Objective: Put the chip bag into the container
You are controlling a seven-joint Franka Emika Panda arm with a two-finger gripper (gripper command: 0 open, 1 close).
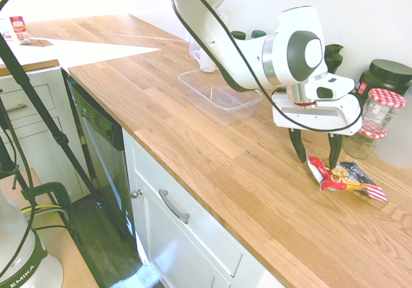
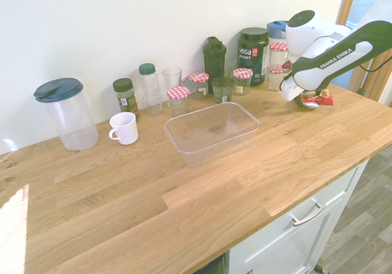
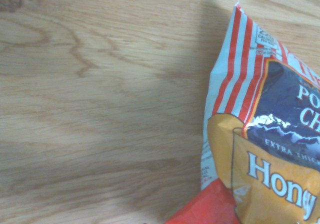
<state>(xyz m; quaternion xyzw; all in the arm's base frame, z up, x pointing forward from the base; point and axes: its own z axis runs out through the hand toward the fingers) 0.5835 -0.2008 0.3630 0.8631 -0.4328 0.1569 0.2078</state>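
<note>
"Two dark fingers [image 1: 335, 151] stand apart on your gripper [image 1: 318, 164], so it's open. Where do you have the chip bag [image 1: 354, 177]?"

"Right at your fingertips, lying on the wooden counter [image 2: 141, 194]: its red end reaches between them, and the striped end points away from your hand."

"And beyond that?"

"You have jars with red-checked lids [image 1: 386, 98] near the hand. Well apart from your bag, the clear container [image 2: 214, 146] sits on the counter, with the white mug [image 2: 125, 130] near it."
</note>
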